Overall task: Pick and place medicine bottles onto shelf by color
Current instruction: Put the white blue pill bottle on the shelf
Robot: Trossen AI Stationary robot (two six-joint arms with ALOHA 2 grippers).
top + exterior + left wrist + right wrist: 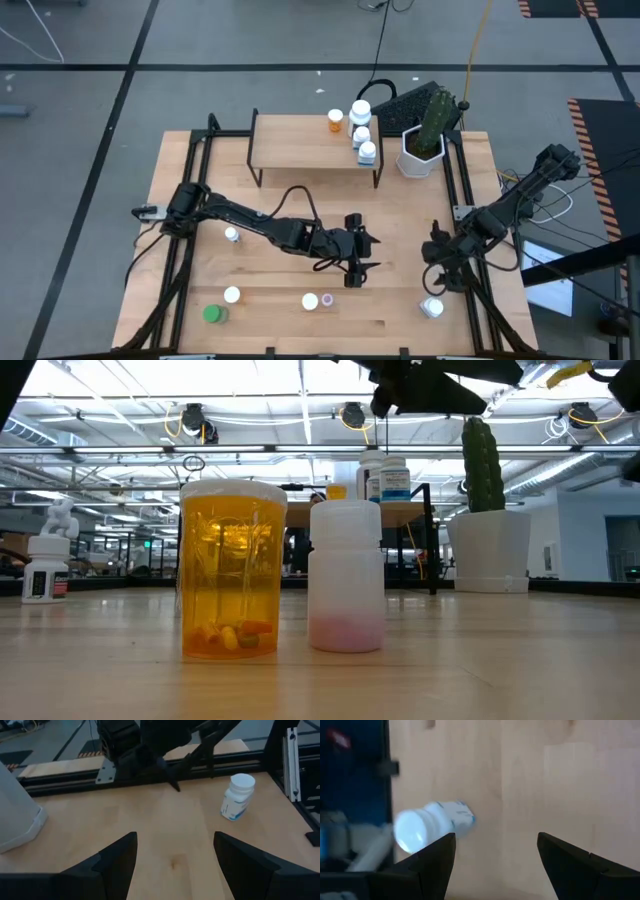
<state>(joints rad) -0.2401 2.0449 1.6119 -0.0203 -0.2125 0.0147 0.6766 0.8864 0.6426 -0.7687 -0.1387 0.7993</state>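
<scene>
On the shelf at the table's far side stand an orange bottle and three white bottles. Loose on the table are a white bottle, a white-capped one, a green one, an orange one with a pinkish-white one beside it, and a white bottle near the right edge. My left gripper hangs open over the table's middle. My right gripper is open above that white bottle, touching nothing.
A white hexagonal pot with a cactus stands right of the shelf. Black rails run along the table's left and right edges. In the low view the orange bottle and a white one stand close to the camera.
</scene>
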